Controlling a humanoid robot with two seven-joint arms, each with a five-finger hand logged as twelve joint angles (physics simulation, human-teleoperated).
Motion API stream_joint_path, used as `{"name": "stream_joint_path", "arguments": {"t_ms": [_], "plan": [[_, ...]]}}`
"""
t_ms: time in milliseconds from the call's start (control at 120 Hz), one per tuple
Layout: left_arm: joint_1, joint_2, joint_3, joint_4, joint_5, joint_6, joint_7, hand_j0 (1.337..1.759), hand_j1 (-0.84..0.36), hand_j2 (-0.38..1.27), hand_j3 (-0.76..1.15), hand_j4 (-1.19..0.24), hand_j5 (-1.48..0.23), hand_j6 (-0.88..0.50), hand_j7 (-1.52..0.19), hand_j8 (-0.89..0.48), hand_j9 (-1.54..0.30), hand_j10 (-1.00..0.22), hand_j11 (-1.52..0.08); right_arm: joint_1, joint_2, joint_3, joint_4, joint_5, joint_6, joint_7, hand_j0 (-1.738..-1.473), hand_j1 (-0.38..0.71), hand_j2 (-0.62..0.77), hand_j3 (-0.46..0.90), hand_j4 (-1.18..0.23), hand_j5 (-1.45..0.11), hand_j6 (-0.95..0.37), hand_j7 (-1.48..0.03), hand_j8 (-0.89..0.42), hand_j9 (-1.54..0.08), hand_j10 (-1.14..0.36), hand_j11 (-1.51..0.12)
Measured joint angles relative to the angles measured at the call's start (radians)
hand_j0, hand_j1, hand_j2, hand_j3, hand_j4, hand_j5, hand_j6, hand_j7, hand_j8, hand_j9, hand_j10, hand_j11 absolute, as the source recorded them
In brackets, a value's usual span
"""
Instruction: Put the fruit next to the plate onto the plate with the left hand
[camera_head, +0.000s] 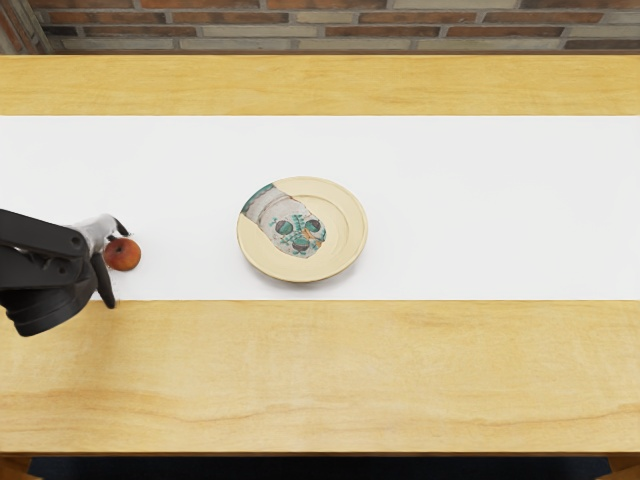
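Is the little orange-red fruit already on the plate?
No, the fruit lies on the white cloth apart from the plate, out toward the table's left end, right beside the left hand.

Your table (320, 380) is pale, smooth wood with visible grain, crossed by a flat, matt white strip (480, 200). The plate (345, 250) looks like cream ceramic with a soft sheen. The fruit (122, 254) has smooth reddish skin. At the left, the left hand (88, 258) has a matt black shell.
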Motion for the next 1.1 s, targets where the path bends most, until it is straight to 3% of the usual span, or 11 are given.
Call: {"name": "stream_joint_path", "arguments": {"t_ms": [267,783,1100], "plan": [[-0.032,-0.015,0.013,0.009,-0.040,0.005,0.021,1.658,0.06,0.05,0.00,-0.25,-0.32,-0.25,-0.33,-0.24,-0.32,-0.24,-0.32,0.000,0.000,0.000,-0.001,-0.001,-0.001,0.000,-1.658,-0.30,-0.01,0.00,-0.04,-0.05,-0.04,-0.05,-0.04,-0.05,-0.04,-0.05],[-0.033,-0.147,0.019,0.115,-0.109,0.005,0.027,1.658,0.05,0.05,0.00,-0.25,-0.32,-0.25,-0.32,-0.25,-0.32,-0.25,-0.32,0.000,0.000,0.000,-0.002,-0.001,0.000,0.000,-1.658,-0.30,-0.01,0.00,-0.04,-0.05,-0.04,-0.05,-0.04,-0.05,-0.04,-0.05],[-0.030,-0.182,0.025,0.127,-0.119,0.005,0.062,1.658,-0.07,0.07,0.00,-0.35,-0.46,-0.35,-0.46,-0.35,-0.46,-0.35,-0.46,0.000,0.000,0.000,-0.002,0.000,0.000,0.000,-1.658,-0.30,-0.01,0.00,-0.04,-0.05,-0.04,-0.05,-0.04,-0.05,-0.04,-0.05]]}}
